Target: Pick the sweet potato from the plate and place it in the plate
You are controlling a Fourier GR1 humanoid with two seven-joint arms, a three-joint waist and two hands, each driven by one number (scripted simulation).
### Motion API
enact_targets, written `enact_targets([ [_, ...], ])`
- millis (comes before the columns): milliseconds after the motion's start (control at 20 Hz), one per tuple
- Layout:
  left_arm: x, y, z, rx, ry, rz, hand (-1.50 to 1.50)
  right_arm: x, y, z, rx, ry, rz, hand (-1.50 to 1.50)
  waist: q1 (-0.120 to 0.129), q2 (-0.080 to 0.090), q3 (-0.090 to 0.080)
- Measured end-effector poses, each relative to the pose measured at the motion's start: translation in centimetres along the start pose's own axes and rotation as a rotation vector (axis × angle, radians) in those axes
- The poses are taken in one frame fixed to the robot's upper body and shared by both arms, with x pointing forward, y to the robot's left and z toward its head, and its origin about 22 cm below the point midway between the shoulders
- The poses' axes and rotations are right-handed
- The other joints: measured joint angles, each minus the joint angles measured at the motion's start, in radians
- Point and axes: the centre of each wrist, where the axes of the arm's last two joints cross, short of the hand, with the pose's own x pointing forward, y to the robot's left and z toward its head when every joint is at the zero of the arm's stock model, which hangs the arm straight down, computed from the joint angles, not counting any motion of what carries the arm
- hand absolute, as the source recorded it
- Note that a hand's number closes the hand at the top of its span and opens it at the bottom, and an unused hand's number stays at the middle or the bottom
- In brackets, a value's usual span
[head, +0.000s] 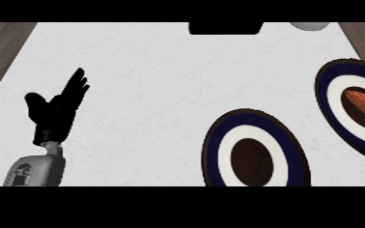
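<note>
1. Sweet potato (354, 101) is seen lying on the plate at the right edge (329, 104); only part of both is in frame, the rest is cut off.
2. The nearer plate (217, 149), centre-right, holds nothing that can be seen.
3. Progress: which plate is source and which is target is not settled by the task wording. The layout fits either a potato yet to be picked up or one already set down, so no stage is claimed.
4. Left hand (55, 108) is shown at the left, fingers straight and pointing up, thumb spread, nothing held. It is resting, well apart from both plates.
5. Right hand is not in view; its state cannot be told.
6. Materials/shapes: potato is orange-brown, elongated, matte. Plates are round, glossy, with concentric rings: dark navy rim, white band, dark brown centre. Counter (157, 77) is white, faintly marbled, flat, with wood-toned strips at both side edges.
</note>
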Motion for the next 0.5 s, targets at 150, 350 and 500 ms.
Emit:
enact_targets([
  [150,-0.1,0.5,-0.1,-0.001,-0.003,-0.003,0.0,-0.2,-1.3,0.5,-0.009,0.004,0.014,-1.5,-0.001,0.0,0.0],
  [350,0.2,0.5,-0.4,0.004,0.003,-0.002,0.0,-1.0,-2.9,0.2,-0.018,0.024,0.044,-1.5,0.0,0.0,0.0],
  [500,-0.1,0.6,0.1,0.002,0.0,-0.003,0.0,-1.5,-5.0,0.5,-0.014,0.034,0.068,-1.5,0.0,0.0,0.0],
])
